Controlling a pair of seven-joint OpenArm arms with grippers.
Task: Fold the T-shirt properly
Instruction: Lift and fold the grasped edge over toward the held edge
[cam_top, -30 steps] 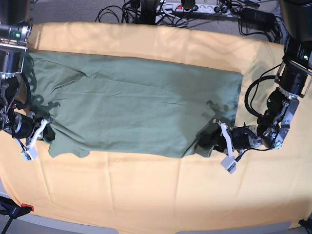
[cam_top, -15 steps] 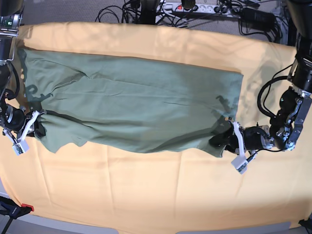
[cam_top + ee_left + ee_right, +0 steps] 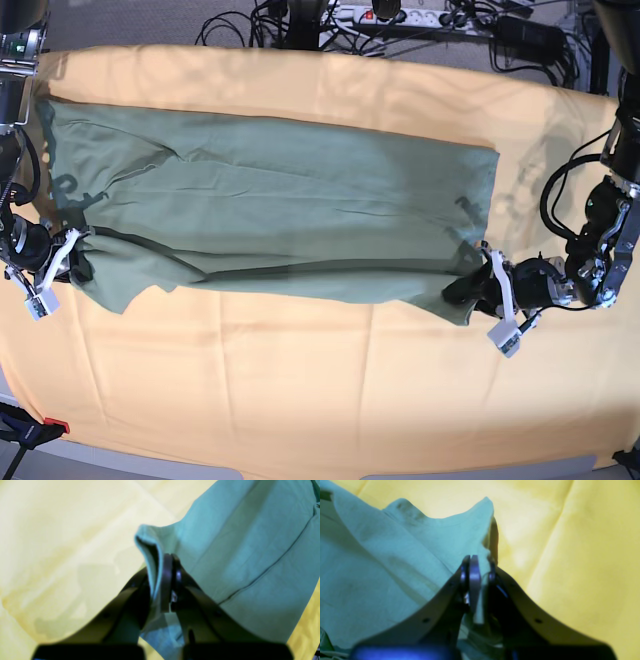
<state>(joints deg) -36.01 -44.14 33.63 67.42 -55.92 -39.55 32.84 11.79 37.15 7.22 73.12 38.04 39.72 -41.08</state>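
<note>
Lying partly raised across the yellow cloth (image 3: 330,390), the T-shirt (image 3: 280,215) spans nearly the full width between the two arms in the base view. Sage green, no print visible. Far edge runs roughly straight; near edge is doubled over, with a long dark fold line running across the lower part of the fabric.

Left gripper (image 3: 487,292), on the base view's right: fingers pressed together on the shirt's near corner. Left wrist view confirms it, the jaws meeting on a raised peak of green fabric (image 3: 155,555), with a seam line crossing the cloth behind. Corner is lifted well off the cloth there.

Right gripper (image 3: 68,262), on the base view's left: also pinching the shirt, at the opposite near corner. Right wrist view shows the jaws closed with a thin layer of fabric (image 3: 460,537) between them and a pointed flap standing up above the tips. More green fabric bunches to the left of the fingers in that view.

Fabric between the two grips looks pulled fairly taut along the near edge, with a few shallow wrinkles further up the body.

Cables and a power strip (image 3: 400,15) sit beyond the table's far edge. Both wrist views are blurred close to the fingers.
</note>
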